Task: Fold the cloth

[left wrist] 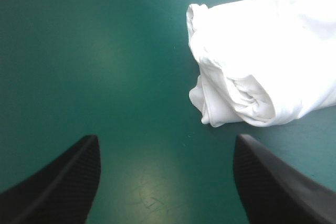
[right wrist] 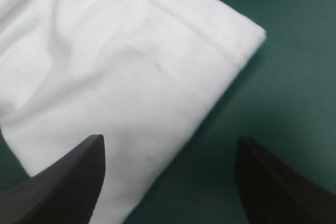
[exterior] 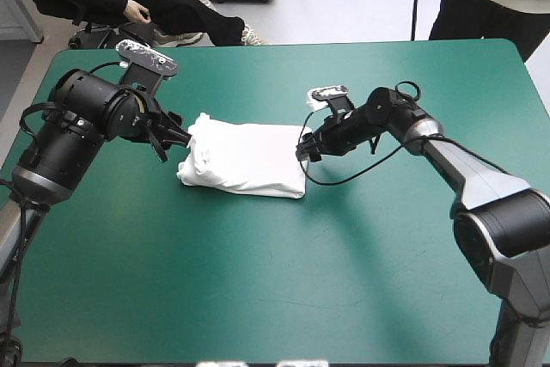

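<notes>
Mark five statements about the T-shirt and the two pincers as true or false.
1. The T-shirt lies as a folded bundle on the teal-green table. True.
2. The left pincer is shut on the T-shirt. False: its fingers stand apart over bare cover, with the bundle ahead and off to one side.
3. The right pincer is open, one finger over the edge of the T-shirt. True.
4. Both pincers are at the same end of the bundle. False: there is one at each end.
5. The T-shirt hangs lifted off the table. False: it rests on the cover.
</notes>
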Robot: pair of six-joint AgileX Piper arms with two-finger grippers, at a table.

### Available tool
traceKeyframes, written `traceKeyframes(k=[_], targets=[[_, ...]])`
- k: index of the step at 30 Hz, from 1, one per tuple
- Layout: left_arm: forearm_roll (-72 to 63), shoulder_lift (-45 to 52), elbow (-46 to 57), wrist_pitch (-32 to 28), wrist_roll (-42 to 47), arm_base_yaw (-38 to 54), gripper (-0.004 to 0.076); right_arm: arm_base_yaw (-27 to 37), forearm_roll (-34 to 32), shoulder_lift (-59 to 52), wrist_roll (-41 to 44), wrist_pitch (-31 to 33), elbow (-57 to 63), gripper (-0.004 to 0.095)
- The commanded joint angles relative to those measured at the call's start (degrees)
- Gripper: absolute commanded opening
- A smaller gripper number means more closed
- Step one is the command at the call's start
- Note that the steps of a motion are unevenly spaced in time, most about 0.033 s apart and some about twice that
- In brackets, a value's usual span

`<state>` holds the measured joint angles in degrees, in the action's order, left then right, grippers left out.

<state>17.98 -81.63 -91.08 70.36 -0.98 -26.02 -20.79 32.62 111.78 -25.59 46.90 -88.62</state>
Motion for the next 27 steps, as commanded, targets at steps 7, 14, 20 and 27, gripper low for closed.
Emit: traceKeyframes(k=[7, 14, 20, 27], targets=[[0.98, 2.22, -1.81, 0.57, 0.47, -0.27, 0.0519, -3.80, -5.81, 6.68, 7.65, 6.21, -12.12, 0.0436], [1.63, 2.22, -1.81, 1.02, 0.49, -0.27, 0.0519, -4.66, -13.93, 5.58, 7.50, 9.99, -12.26, 0.0002], [1.49, 2.22, -1.81, 1.64, 0.49, -0.27, 0.0519, 0.70, -26.28, -1.44, 10.05, 15.95, -8.43, 0.0000], [0.19, 2.22, -1.81, 1.24, -0.62, -0.27, 0.0519, 14.78, -31.95, -13.69, 13.19, 17.76, 3.40, 0.0000]])
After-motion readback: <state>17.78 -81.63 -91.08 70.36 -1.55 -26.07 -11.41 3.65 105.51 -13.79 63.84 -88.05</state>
